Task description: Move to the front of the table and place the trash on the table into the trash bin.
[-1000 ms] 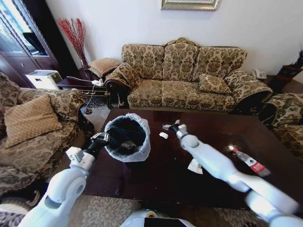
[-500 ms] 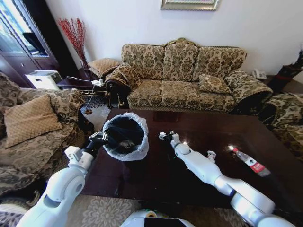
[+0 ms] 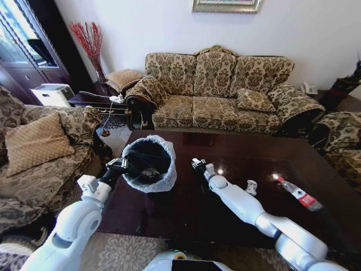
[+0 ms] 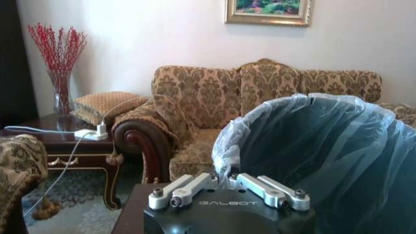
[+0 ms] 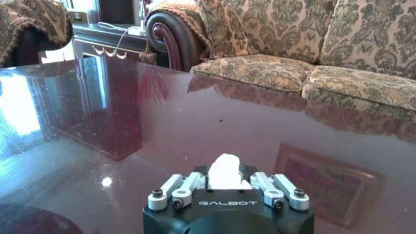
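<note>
Near the head view's centre, the right gripper (image 3: 196,164) pinches a crumpled white paper scrap (image 5: 225,171), probably light and soft, while the left gripper (image 3: 117,165) clamps the bag-lined round black bin's rim (image 4: 260,114).

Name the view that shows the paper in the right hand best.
The right wrist view: the white paper sits pinched in the right hand, close and central. In the head view the right hand is far off and the paper looks small and less clear. The left wrist view faces the bin.
</note>
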